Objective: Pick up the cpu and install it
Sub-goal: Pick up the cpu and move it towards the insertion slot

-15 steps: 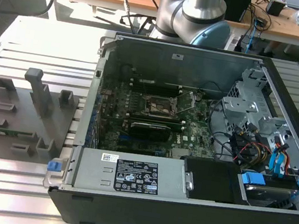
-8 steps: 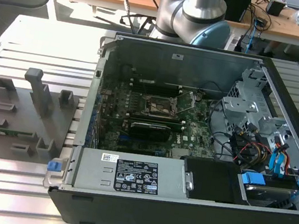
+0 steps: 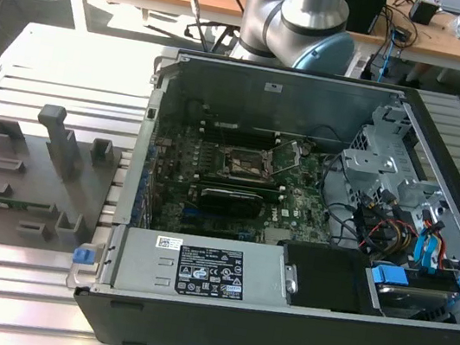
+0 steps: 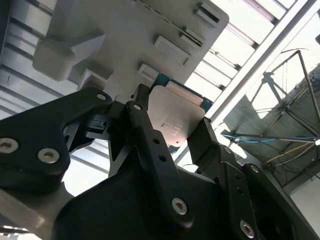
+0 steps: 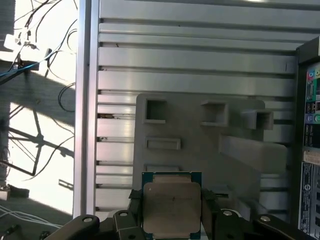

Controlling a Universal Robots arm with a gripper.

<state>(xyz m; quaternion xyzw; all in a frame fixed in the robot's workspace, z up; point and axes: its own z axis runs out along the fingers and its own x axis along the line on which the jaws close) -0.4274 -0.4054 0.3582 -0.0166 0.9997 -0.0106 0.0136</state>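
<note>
Fingers pinch the cpu by two opposite edges, one black pad on each side. So the gripper is clenched on it, with the silvery top plate facing the first wrist view. Going by both wrist views, the chip hangs in the air above the grey fixture plate. That plate lies on the slatted bench toward the exterior view's left edge, just beside the open computer case. The socket sits on the board inside that case, well apart from the fixture.

I'd say this carry wants the chip flat and square in the pads (it looks level now, though I can't see its underside). The squeeze should be no harder than stops it slipping, with enough height to clear the case wall. Any tilt or twist in the grip would likely turn into a misfit at the socket, so a slow, steady path looks wiser than a quick one.
</note>
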